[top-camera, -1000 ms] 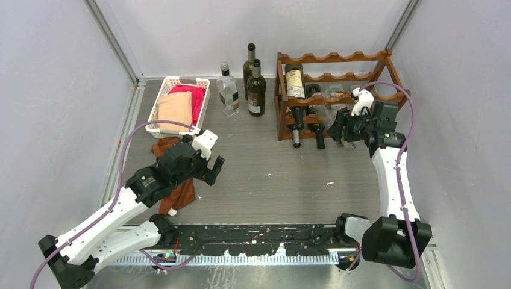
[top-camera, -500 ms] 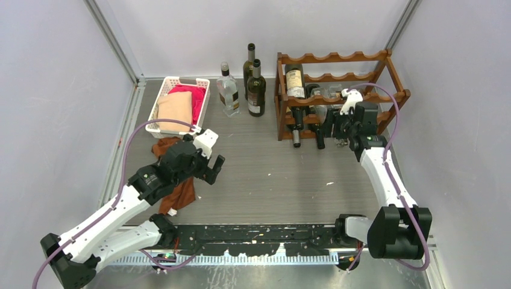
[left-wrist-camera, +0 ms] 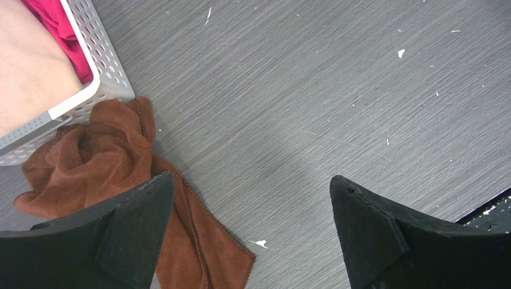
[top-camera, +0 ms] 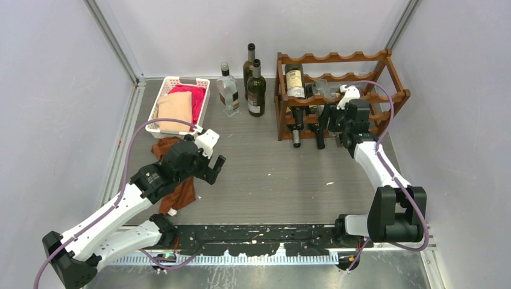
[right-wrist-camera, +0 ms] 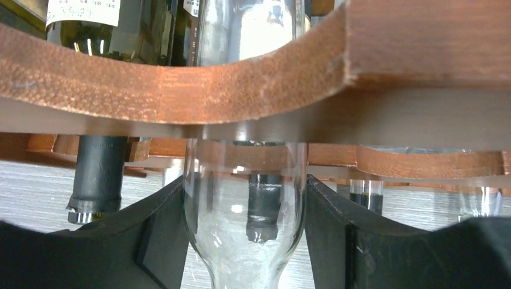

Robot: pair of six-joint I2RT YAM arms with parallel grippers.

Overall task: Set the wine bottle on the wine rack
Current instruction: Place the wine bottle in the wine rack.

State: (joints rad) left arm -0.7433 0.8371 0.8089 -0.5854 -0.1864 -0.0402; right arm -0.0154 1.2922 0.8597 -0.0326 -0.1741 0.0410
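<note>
The reddish-brown wine rack [top-camera: 337,59] stands at the back right. My right gripper [top-camera: 335,122] is at its front, shut on a clear glass wine bottle [top-camera: 320,90]. In the right wrist view the bottle [right-wrist-camera: 244,229] sits between both fingers [right-wrist-camera: 156,241], its shoulder under a scalloped rail [right-wrist-camera: 181,90] of the rack. Its body reaches into the middle tier. My left gripper [top-camera: 212,158] is open and empty over the table, far from the rack; its jaws stand wide apart in the left wrist view [left-wrist-camera: 250,198].
The rack holds a labelled dark bottle [top-camera: 294,81], and dark necks [top-camera: 296,135] poke out below. Three bottles [top-camera: 256,90] stand left of the rack. A white basket [top-camera: 175,105] with cloths sits back left, with a brown cloth [top-camera: 181,192] in front of it.
My right arm has moved left and towards the rack, pushing the clear bottle further into the middle tier. The left arm has not moved.
</note>
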